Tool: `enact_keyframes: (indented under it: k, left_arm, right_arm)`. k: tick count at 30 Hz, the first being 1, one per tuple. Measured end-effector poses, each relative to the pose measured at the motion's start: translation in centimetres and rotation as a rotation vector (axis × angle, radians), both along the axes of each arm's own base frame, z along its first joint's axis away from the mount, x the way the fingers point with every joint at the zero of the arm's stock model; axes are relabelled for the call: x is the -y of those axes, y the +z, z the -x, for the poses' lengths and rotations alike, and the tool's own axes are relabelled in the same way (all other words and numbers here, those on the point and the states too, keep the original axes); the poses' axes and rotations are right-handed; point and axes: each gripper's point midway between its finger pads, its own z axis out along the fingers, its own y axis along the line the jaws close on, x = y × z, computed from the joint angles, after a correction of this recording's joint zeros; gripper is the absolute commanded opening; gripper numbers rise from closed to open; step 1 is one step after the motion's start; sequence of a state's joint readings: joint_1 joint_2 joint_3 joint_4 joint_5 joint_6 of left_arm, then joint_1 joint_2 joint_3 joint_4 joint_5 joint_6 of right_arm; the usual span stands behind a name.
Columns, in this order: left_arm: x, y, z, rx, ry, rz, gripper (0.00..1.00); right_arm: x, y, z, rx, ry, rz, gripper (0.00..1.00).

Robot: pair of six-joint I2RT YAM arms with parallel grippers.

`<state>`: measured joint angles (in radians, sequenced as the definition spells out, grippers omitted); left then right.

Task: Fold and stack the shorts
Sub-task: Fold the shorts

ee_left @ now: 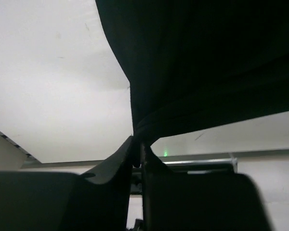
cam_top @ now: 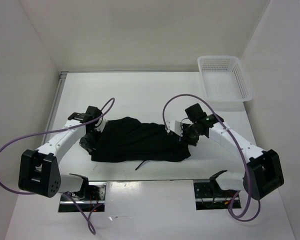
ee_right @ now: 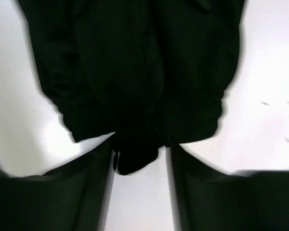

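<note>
The black shorts [cam_top: 140,142] lie stretched left to right across the middle of the white table [cam_top: 150,95], between my two grippers. A thin dark drawstring [cam_top: 142,164] trails from their near edge. My left gripper [cam_top: 92,139] is at the shorts' left end; in the left wrist view it [ee_left: 138,144] is shut on an edge of the black fabric [ee_left: 207,67]. My right gripper [cam_top: 187,136] is at their right end; in the right wrist view it [ee_right: 140,139] is open, with a bunched lump of the shorts [ee_right: 135,72] between its fingers.
A white plastic mesh basket [cam_top: 229,98] stands at the back right corner of the table. White walls close in the table on the left, the back and the right. Purple cables loop from both arms.
</note>
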<state>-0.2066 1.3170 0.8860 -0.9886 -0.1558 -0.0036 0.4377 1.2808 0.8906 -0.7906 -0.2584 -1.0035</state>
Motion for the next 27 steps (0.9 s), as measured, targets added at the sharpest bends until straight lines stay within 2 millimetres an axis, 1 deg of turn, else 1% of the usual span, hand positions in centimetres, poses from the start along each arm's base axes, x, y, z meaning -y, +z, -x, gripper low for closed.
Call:
enact_keyframes:
  k: [1,2,4,5,7,8,9,10,12,13,14,15,16,17,18,19,20,21,23,24,25,26,27]
  left_arm:
    - [0.0,-0.1,-0.1,0.005,-0.003,-0.003,0.25]
    - [0.0,-0.4,-0.1,0.007,-0.005,-0.007,0.32]
    - [-0.5,-1.1,0.5,-0.011,-0.005,-0.032,0.35]
    - [-0.8,-1.5,1.2,-0.031,-0.005,-0.045,0.35]
    - [-1.3,-2.0,2.4,-0.072,-0.006,-0.07,0.37]
    - [-1.4,-2.0,2.7,-0.085,-0.006,-0.074,0.4]
    - [-1.4,-1.8,2.8,-0.088,-0.005,-0.075,0.4]
    - [-1.4,-1.5,2.5,-0.08,-0.004,-0.07,0.43]
    - [-0.9,-0.2,0.8,-0.028,0.007,-0.039,0.45]
    - [-0.5,0.6,-0.7,0.016,0.014,-0.021,0.45]
    - [-0.2,1.6,-2.4,0.071,0.019,-0.004,0.45]
    - [0.2,2.3,-4.3,0.123,0.022,0.01,0.45]
    - [0.5,2.7,-6.1,0.165,0.025,0.021,0.45]
    - [0.8,2.8,-7.9,0.199,0.028,0.031,0.45]
    - [1.0,2.4,-9.1,0.212,0.029,0.035,0.44]
    - [1.2,1.8,-10.2,0.213,0.03,0.036,0.44]
    - [1.3,0.8,-10.9,0.2,0.03,0.036,0.44]
    - [1.4,-0.3,-11.4,0.178,0.03,0.032,0.44]
    - [1.6,-2.8,-12.0,0.129,0.029,0.024,0.44]
    - [1.7,-4.0,-12.0,0.102,0.028,0.023,0.44]
    - [1.7,-4.7,-12.1,0.089,0.028,0.022,0.44]
    - [1.9,-5.4,-12.3,0.08,0.024,0.021,0.44]
    - [2.0,-5.5,-12.4,0.074,0.022,0.022,0.44]
  right_arm:
    - [-0.1,0.1,0.7,0.005,0.042,0.008,0.79]
    - [-0.2,0.2,1.4,0.02,0.092,0.019,0.79]
    - [-0.6,0.9,2.6,0.057,0.169,0.021,0.74]
    - [-0.9,1.6,3.0,0.089,0.191,0.009,0.74]
    - [-1.5,3.6,3.1,0.168,0.206,-0.038,0.71]
    - [-1.7,4.6,3.0,0.201,0.201,-0.064,0.69]
    - [-2.0,5.7,2.8,0.229,0.19,-0.097,0.62]
    - [-2.5,6.8,2.5,0.25,0.172,-0.133,0.58]
    - [-3.9,8.6,1.3,0.272,0.123,-0.208,0.5]
    - [-4.8,9.4,0.5,0.28,0.096,-0.244,0.43]
    - [-5.6,10.0,-0.4,0.281,0.071,-0.274,0.4]
    - [-6.5,10.1,-1.4,0.271,0.041,-0.301,0.37]
    - [-7.2,9.7,-2.3,0.248,0.008,-0.314,0.3]
    - [-7.9,9.1,-3.3,0.23,-0.021,-0.324,0.26]
    - [-8.4,7.8,-4.2,0.204,-0.049,-0.316,0.24]
    - [-8.6,6.0,-4.8,0.166,-0.083,-0.296,0.19]
    - [-8.7,4.3,-5.2,0.135,-0.107,-0.273,0.17]
    - [-8.4,2.3,-5.3,0.103,-0.136,-0.238,0.17]
    - [-7.4,-1.0,-4.5,0.032,-0.193,-0.173,0.17]
    - [-6.9,-2.2,-4.1,0.004,-0.218,-0.143,0.17]
    - [-6.6,-3.0,-3.9,-0.014,-0.236,-0.12,0.17]
    - [-6.3,-3.6,-3.9,-0.022,-0.253,-0.099,0.15]
    - [-6.0,-4.2,-3.9,-0.025,-0.266,-0.077,0.13]
